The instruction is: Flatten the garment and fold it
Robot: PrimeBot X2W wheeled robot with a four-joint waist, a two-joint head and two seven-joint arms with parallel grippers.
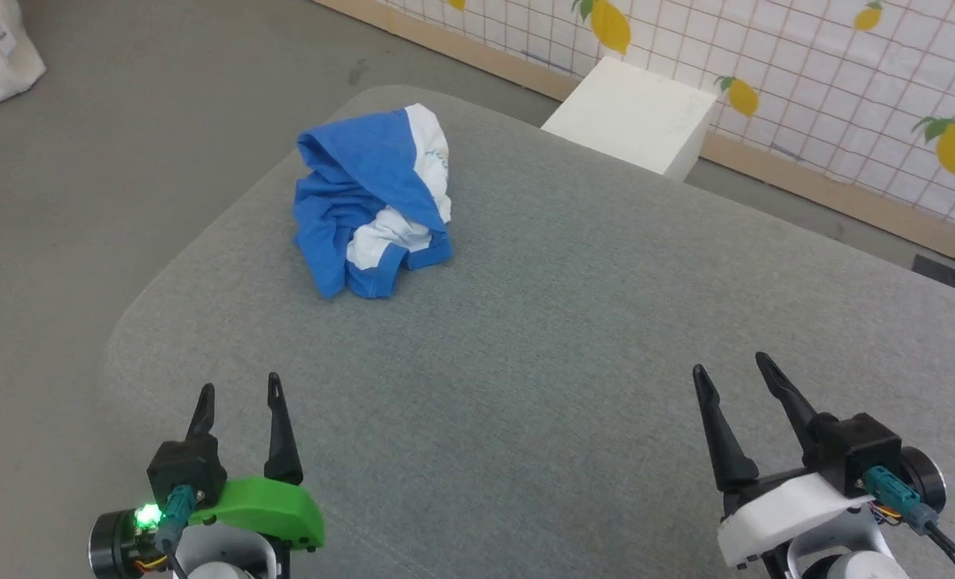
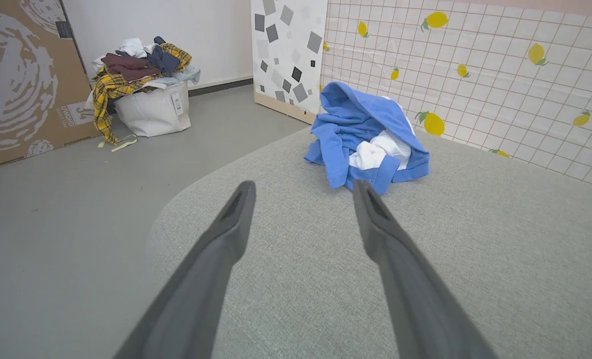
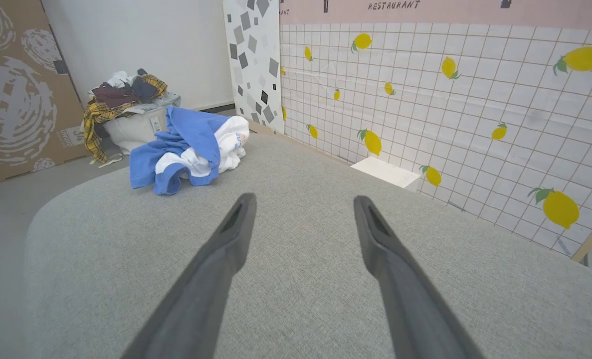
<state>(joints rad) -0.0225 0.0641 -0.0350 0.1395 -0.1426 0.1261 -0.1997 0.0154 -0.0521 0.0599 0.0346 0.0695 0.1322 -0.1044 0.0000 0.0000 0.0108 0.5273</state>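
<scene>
The garment [image 1: 372, 201] is a blue and white T-shirt lying in a crumpled heap on the far left part of the grey padded table [image 1: 541, 338]. It also shows as a bunched pile in the left wrist view [image 2: 368, 139] and in the right wrist view [image 3: 188, 147]. My left gripper [image 1: 240, 386] hovers open near the table's near left edge, well short of the heap, nothing between its fingers. At the near right my right gripper [image 1: 733, 363] stands open and empty, far from the shirt.
A white box [image 1: 634, 112] stands beyond the table's far edge against a lemon-patterned tiled wall [image 1: 807, 72]. A white laundry bag heaped with clothes [image 2: 146, 89] sits on the grey floor [image 1: 123, 161] to the left, beside a cardboard panel [image 2: 21, 80].
</scene>
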